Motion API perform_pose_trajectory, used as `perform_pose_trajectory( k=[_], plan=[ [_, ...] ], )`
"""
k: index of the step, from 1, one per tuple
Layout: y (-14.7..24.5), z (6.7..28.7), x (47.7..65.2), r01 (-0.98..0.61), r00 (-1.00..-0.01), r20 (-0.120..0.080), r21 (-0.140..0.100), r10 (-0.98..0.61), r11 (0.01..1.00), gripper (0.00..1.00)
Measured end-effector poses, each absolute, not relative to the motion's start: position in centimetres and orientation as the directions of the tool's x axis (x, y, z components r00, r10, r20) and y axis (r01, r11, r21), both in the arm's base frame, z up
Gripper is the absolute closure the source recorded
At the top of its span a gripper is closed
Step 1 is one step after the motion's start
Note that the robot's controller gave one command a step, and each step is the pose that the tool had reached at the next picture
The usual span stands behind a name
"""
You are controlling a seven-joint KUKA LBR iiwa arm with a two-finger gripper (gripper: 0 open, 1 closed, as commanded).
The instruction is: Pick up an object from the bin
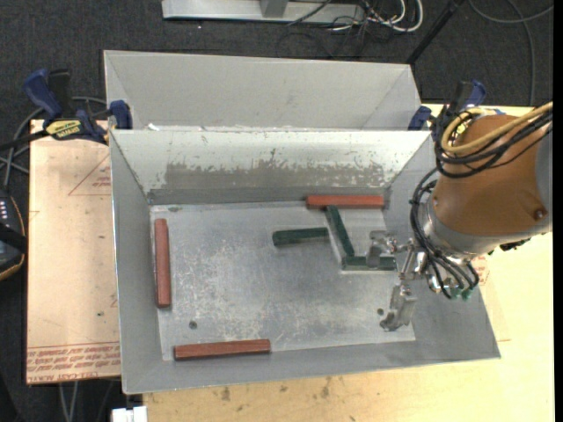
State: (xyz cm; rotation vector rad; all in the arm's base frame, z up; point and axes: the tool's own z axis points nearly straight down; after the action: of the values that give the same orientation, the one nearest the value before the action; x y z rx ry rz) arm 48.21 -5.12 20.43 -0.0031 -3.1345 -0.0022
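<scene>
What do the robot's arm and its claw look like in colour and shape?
The arm wears a rounded orange-brown cover. Black and yellow cables loop over its top, and dark and green wires hang at the wrist. The claw is slim, bare grey metal.

Orange-covered arm (493, 196) with a grey metal gripper (393, 316)
Black and yellow cables (456, 137) loop over the rounded cover (519, 170); green wiring (463, 291) hangs beneath.

Bars (162, 262) line the bin (264, 301) walls; sticks (299, 236) lie centre.
</scene>
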Motion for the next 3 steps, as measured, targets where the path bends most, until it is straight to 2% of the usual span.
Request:
perform_pose_trajectory(
  k=[1, 2, 3],
  plan=[
    [-8.6, 15.7, 56.5, 0.1, -0.995, -0.005, 0.0, 0.1, 0.995, 0.0],
    [-10.5, 6.6, 57.9, 0.256, -0.967, 0.003, 0.001, 0.256, 0.967, 0.0],
    [-10.5, 7.0, 58.0, 0.254, -0.967, -0.001, 0.001, 0.254, 0.967, 1.0]
  ],
)
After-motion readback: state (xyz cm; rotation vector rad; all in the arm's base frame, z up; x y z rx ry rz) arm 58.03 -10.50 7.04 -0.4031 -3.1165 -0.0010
